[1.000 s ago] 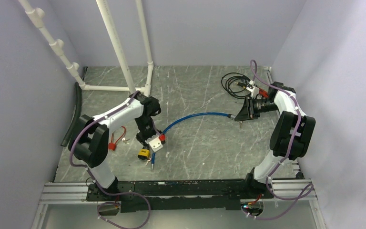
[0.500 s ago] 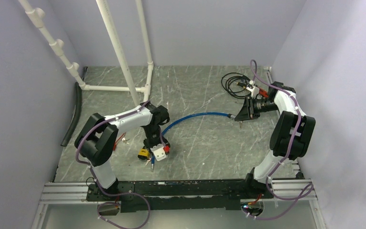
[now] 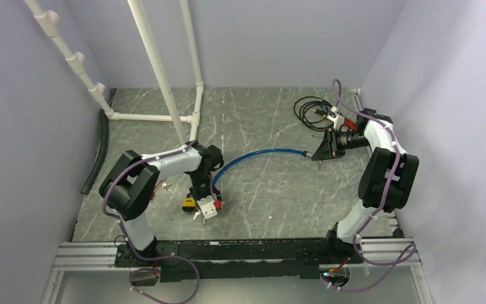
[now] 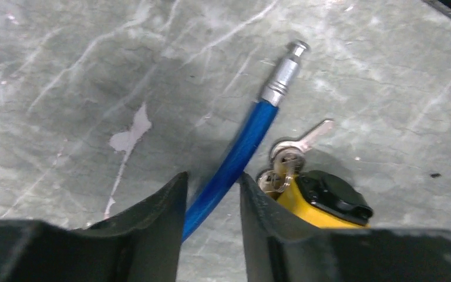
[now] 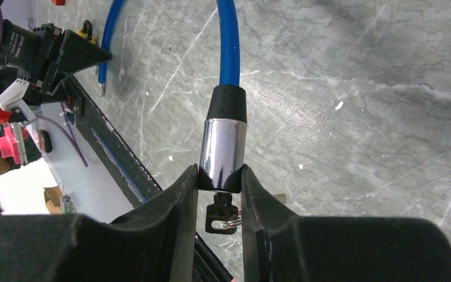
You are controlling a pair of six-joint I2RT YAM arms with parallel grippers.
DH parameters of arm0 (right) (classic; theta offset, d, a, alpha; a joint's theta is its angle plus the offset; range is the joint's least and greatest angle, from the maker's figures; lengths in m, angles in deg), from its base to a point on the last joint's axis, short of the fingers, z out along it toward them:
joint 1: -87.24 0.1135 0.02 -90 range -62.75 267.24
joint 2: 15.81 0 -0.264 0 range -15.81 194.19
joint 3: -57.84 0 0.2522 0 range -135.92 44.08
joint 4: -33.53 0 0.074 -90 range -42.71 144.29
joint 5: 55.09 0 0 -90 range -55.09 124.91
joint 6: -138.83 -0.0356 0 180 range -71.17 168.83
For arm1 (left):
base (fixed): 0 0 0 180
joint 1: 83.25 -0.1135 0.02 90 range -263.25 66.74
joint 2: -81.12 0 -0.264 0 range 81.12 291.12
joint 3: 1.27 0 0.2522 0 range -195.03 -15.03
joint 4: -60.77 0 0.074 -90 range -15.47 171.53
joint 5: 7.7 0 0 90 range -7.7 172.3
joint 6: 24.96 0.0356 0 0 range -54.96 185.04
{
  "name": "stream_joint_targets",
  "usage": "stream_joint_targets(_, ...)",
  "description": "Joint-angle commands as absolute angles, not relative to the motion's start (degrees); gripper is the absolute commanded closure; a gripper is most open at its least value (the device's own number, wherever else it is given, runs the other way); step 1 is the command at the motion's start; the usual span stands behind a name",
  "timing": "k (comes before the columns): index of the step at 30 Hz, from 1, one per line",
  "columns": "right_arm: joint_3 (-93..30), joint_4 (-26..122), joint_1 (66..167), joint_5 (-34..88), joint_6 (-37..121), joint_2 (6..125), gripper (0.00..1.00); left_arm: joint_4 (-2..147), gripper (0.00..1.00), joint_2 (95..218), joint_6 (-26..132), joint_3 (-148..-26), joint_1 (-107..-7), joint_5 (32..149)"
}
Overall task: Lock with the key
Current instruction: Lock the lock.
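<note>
The left arm (image 3: 164,159) is folding in and swinging toward the near edge of the table, its wrist dropping lower than a second ago. The left gripper (image 3: 206,206) is settling over the free end of the blue cable (image 4: 241,147), its fingers (image 4: 164,205) now spread on either side of it, and is starting to cover the yellow lock body (image 4: 323,202) from above.

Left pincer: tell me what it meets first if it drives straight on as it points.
Probably the blue cable, which runs between the left pincer's open fingers; the yellow padlock sits just beside that line. Depth is unclear, so the table could come next.
</note>
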State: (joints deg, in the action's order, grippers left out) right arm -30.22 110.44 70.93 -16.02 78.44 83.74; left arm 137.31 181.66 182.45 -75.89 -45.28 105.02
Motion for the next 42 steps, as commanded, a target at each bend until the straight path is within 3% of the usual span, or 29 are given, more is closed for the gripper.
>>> stream_joint_targets(1, -31.1, 110.5, 70.6, -17.7, 79.2, 84.0, 1.00, 130.1, 0.65, 184.9, 192.5, -76.0, -45.2, 107.7)
stream_joint_targets(6, -28.3, 108.0, 70.8, -19.1, 76.9, 83.3, 1.00, 128.6, 0.99, 189.4, 177.2, -88.0, -45.0, 120.6)
stream_joint_targets(7, -27.7, 107.4, 70.8, -19.3, 76.3, 83.2, 1.00, 126.7, 1.00, 190.1, 172.0, -90.2, -44.8, 123.3)
stream_joint_targets(15, -22.0, 96.6, 70.7, -21.6, 66.3, 79.9, 1.00, 119.0, 1.00, 200.0, 123.0, -114.1, -43.2, 134.3)
stream_joint_targets(22, -18.7, 90.2, 70.7, -22.0, 60.6, 80.3, 1.00, 106.4, 1.00, 205.1, 89.8, -119.9, -42.0, 133.0)
stream_joint_targets(30, -18.7, 88.8, 70.8, -22.8, 59.0, 82.5, 1.00, 104.2, 1.00, 209.6, 81.9, -122.2, -40.2, 126.8)
stream_joint_targets(42, -19.3, 89.7, 70.8, -24.5, 58.7, 84.0, 1.00, 95.0, 1.00, 210.1, 72.4, -121.3, -39.8, 128.6)
